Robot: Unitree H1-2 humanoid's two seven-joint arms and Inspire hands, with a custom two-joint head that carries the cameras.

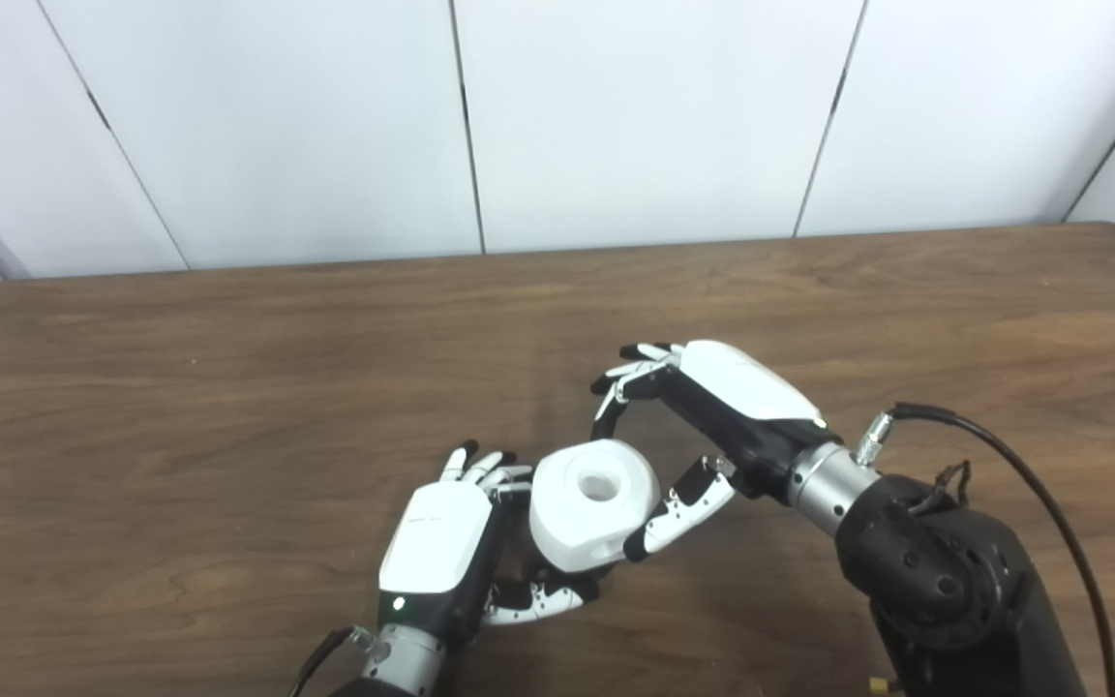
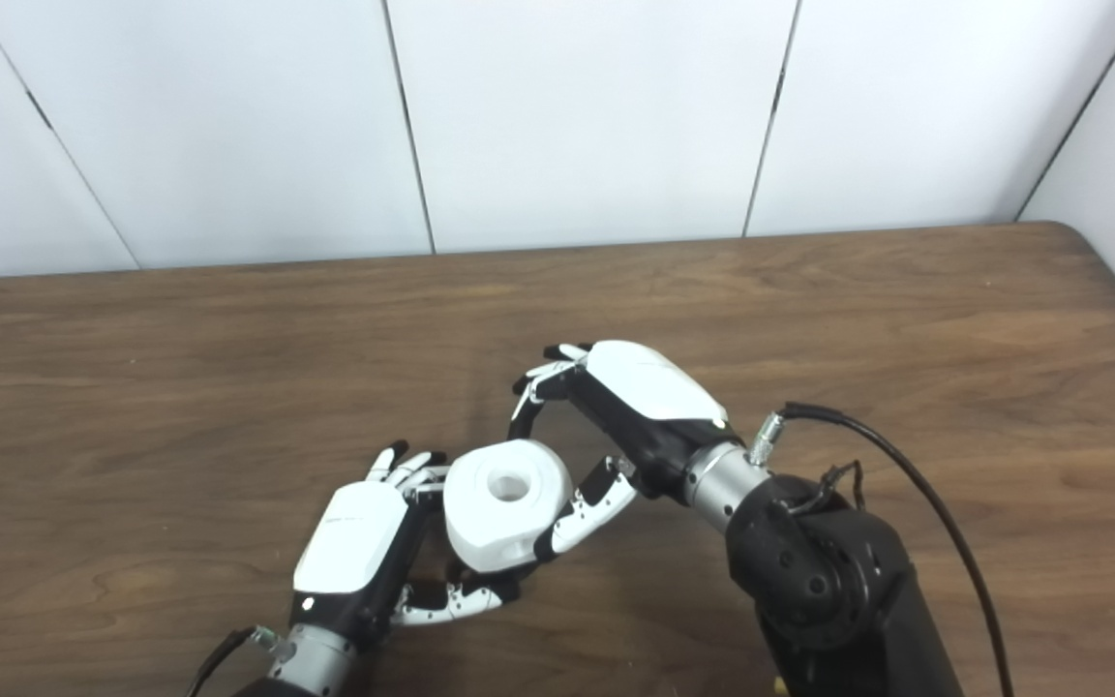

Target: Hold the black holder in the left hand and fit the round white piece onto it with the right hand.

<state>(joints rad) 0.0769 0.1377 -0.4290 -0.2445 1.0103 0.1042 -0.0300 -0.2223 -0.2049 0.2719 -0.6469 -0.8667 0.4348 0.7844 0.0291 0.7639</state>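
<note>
Right hand arches beside white piece, fingers spread.

The round white piece is a chunky, rounded block with softened facets and a circular hole sunk in the middle of its top face. It sits tilted, the hole facing up and slightly toward the far edge of the table, raised above the near part of the tabletop. The black holder shows only as a dark sliver just under the piece's near lower edge, touching it; its shape cannot be made out.
</note>
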